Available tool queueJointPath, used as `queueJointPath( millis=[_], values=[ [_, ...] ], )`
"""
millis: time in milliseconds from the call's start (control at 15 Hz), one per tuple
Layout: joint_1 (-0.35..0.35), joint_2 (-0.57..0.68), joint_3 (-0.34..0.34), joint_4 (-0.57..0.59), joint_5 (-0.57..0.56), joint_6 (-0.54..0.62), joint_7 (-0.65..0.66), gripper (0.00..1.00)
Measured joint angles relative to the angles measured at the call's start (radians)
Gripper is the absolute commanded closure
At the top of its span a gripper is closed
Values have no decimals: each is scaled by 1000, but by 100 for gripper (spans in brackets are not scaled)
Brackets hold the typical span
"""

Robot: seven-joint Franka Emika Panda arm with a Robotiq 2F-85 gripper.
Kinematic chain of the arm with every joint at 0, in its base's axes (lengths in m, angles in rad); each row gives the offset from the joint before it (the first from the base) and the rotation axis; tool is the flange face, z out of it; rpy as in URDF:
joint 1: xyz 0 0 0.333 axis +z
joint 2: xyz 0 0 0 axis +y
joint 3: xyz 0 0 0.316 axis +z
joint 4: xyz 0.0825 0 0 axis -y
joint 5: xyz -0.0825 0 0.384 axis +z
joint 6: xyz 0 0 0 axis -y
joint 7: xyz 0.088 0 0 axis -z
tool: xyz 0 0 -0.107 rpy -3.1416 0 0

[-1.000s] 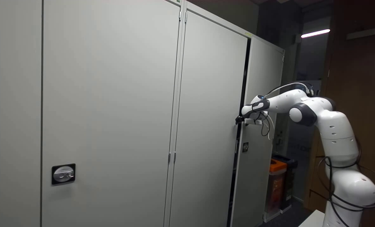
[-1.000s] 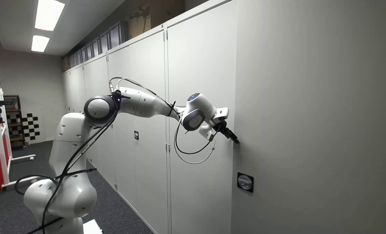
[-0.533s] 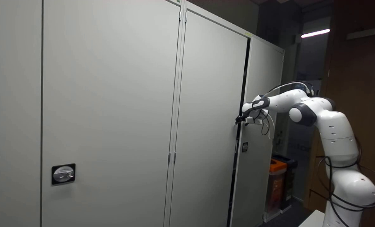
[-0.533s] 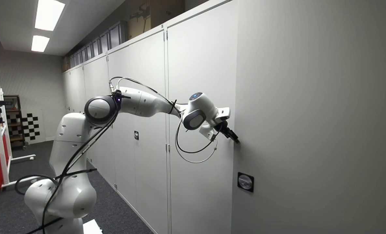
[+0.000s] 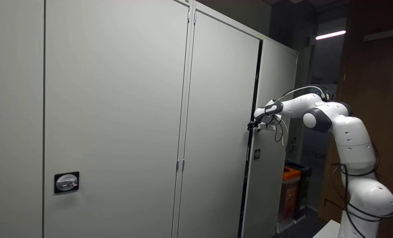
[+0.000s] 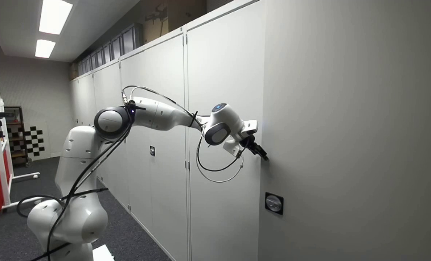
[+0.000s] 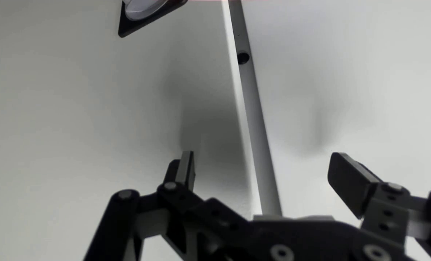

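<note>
Your gripper (image 7: pixel 262 157), fingers (image 7: pixel 186 170) spread wide, at a grey cabinet door (image 5: pixel 266 185).
Door: stands ajar, right of centre in an exterior view; its edge (image 7: pixel 254 108) runs down mid-frame in the wrist view, between your parted fingers, contact not discernible. Black-framed round latch (image 7: pixel 143 11): upper left of the wrist view. Neighbouring door (image 7: pixel 364 72): right side, same view.
</note>
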Motion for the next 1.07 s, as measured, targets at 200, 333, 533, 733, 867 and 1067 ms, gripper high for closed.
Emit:
queueJointPath(
  millis=[200,333,533,733,867,1067],
  values=[
    [19,1,-26,-27,-34,0,1,0],
    [53,5,-59,-64,-68,1,7,0],
    [188,17,-186,-152,-85,1,7,0],
    [362,36,-339,-254,-129,1,17,0],
    [490,47,-453,-323,-172,1,45,0],
    [689,57,-647,-423,-244,0,102,0]
  ],
)
